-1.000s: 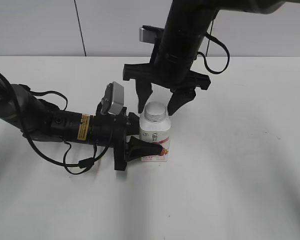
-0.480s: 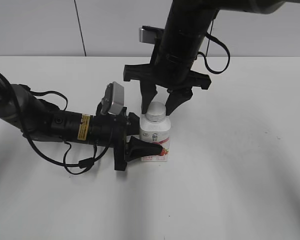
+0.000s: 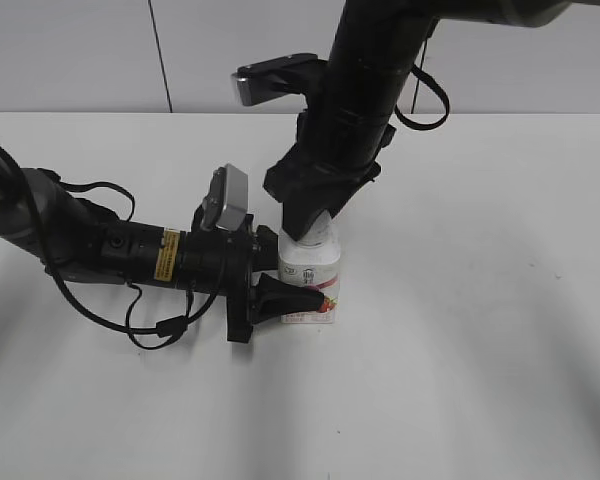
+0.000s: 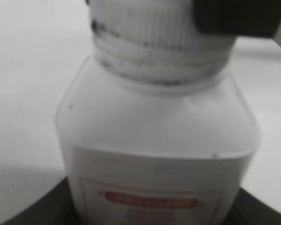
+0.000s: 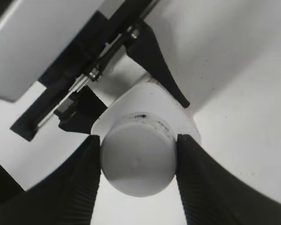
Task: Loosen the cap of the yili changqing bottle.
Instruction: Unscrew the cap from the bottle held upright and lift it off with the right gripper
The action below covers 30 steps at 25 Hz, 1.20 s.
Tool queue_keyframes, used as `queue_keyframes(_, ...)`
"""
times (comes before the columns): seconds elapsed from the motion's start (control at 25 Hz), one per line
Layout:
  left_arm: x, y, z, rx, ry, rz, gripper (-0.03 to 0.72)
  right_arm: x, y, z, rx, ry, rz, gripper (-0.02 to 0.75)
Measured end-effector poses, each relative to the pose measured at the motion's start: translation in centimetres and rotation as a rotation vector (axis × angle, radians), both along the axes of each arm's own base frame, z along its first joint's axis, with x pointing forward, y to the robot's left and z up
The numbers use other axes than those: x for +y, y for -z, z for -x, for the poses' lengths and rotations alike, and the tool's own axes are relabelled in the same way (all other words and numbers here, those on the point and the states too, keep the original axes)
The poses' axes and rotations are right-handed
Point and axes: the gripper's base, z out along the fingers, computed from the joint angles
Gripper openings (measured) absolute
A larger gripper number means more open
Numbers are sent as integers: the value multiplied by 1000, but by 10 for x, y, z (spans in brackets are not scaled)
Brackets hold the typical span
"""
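the bottle stands upright on the white table, near the middle, its pink label facing forward. the left gripper reaches in low from the left and pinches the bottle's body, one dark finger pressed across the label and the other hidden behind. the right gripper comes down from above, and its two ribbed fingers are pressed against opposite sides of the cap, clamping it. in the left wrist view the cap's ribbed side shows just above the bottle's sloped shoulders
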Motion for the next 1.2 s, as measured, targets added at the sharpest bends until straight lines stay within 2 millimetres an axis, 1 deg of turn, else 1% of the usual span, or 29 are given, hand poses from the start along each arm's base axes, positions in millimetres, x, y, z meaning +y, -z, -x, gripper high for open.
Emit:
queue_keyframes(0.2,0,0,0,-3,3,-1,384,0,-1,0,-97,-322,-1,389)
queue_keyframes(0.28,0,0,0,-4,4,-1,384,0,-1,0,-124,-419,-2,388)
queue_keyframes(0.52,0,0,0,-6,6,-2,384,0,-1,0,-180,-610,-4,388)
queue_keyframes(0.68,0,0,0,-6,6,-2,384,0,-1,0,-196,-662,-4,388)
queue_keyframes(1.08,0,0,0,-6,6,-2,383,0,-1,0,-197,-672,-4,388)
queue_keyframes(1.2,0,0,0,-6,6,-2,384,0,-1,1,-193,-673,-3,398)
